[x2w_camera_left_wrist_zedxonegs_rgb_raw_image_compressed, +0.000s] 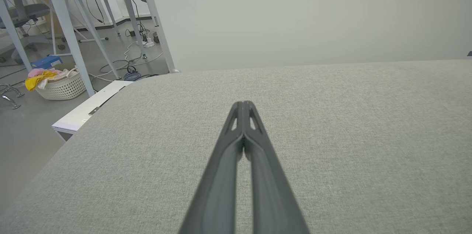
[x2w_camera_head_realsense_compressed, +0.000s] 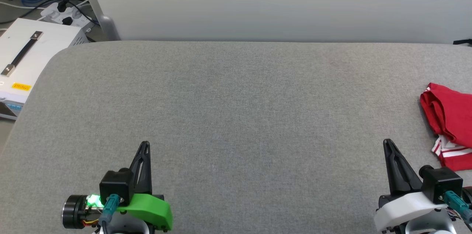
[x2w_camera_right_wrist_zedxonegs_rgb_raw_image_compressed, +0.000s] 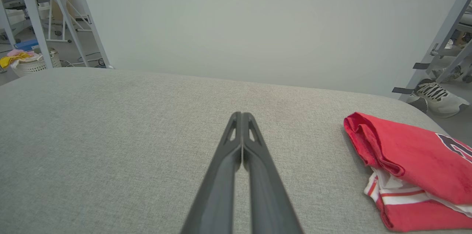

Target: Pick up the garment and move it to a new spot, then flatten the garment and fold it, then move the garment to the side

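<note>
- Grippers: left gripper (x2w_camera_head_realsense_compressed: 145, 144) and right gripper (x2w_camera_head_realsense_compressed: 386, 141), fingers pressed together, empty.
- Right of the right fingers, apart: garment (x2w_camera_head_realsense_compressed: 448, 116) folded in layers on the table (x2w_camera_head_realsense_compressed: 236, 108).
- Probably best: part those fingers before reaching, then pinch its nearest red fold.

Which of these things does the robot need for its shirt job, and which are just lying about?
For the job:
red garment
grey padded table it lies on

Just lying about:
white case with black handle
power strip
laundry basket
sneaker
</note>
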Tool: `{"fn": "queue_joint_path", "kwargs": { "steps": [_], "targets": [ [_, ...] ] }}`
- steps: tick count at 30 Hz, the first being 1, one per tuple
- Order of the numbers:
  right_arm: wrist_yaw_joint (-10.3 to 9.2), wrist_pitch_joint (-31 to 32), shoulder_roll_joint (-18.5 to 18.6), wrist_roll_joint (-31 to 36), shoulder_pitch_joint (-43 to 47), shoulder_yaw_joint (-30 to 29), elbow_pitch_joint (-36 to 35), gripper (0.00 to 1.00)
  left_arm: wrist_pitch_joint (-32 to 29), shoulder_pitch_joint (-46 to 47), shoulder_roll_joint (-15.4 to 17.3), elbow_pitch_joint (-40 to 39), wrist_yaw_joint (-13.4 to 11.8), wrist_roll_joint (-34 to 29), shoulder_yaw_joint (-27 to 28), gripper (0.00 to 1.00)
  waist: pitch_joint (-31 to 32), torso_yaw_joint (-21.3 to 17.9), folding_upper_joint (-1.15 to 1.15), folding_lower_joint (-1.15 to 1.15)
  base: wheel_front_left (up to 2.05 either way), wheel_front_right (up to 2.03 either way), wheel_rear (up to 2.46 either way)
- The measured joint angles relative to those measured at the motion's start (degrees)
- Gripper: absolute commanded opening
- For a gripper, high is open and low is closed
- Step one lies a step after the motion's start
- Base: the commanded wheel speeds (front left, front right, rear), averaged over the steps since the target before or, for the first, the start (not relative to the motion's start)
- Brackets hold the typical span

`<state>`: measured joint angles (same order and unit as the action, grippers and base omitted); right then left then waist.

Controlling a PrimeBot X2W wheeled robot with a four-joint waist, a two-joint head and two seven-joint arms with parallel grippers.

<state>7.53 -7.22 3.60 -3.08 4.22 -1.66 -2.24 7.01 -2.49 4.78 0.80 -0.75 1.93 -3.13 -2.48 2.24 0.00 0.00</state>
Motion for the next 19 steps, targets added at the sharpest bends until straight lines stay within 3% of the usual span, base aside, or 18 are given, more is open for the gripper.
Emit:
{"fn": "queue_joint_path", "kwargs": {
  "steps": [19],
  "targets": [
    [0.0, 2.44, -0.11, 0.92, -1.03, 0.51, 0.67, 0.0, -2.47, 0.59, -0.68, -0.22, 0.08, -0.45, 1.11, 0.0, 0.86, -0.78, 0.0, 0.0, 0.0, 0.0, 0.0]
  ]
}}
